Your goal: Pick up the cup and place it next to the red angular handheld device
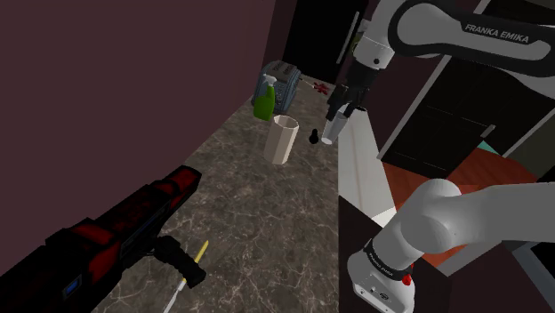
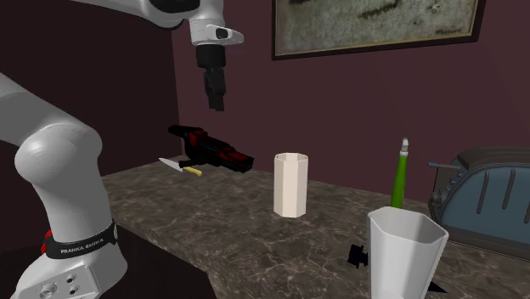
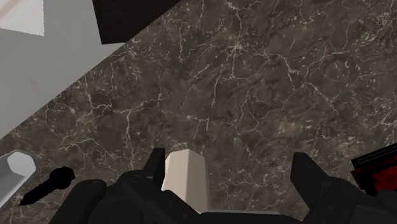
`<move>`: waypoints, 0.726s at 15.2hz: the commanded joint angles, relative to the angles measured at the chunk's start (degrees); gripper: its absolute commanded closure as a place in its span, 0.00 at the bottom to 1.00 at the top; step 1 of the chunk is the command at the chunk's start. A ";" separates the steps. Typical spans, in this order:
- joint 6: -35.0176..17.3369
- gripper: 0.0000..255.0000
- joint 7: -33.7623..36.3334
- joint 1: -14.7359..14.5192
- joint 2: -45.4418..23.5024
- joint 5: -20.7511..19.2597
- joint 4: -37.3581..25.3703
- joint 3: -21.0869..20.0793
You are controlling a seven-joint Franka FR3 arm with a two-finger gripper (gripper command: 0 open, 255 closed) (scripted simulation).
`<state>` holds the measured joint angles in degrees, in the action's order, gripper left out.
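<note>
Probably light and stiff, the tall cream cup (image 2: 290, 184) stands upright on the marbled counter (image 2: 229, 212), well apart from the red device (image 2: 212, 151) — its flat faces should seat the fingers (image 3: 312, 175) better than a round wall, though a smooth cup may tip if pinched near the rim. I'd take it across two opposite faces around mid-height (a whiter cup (image 2: 403, 255) stands farther still from the red device); the gripper (image 2: 215, 98) hangs high above, fingers spread wide and empty.
</note>
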<state>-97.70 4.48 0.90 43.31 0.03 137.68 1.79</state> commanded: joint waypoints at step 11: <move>-12.29 0.00 -5.81 1.20 -21.05 -1.79 -6.59 4.88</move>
<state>-109.22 -1.03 2.15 24.53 -1.81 132.38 6.45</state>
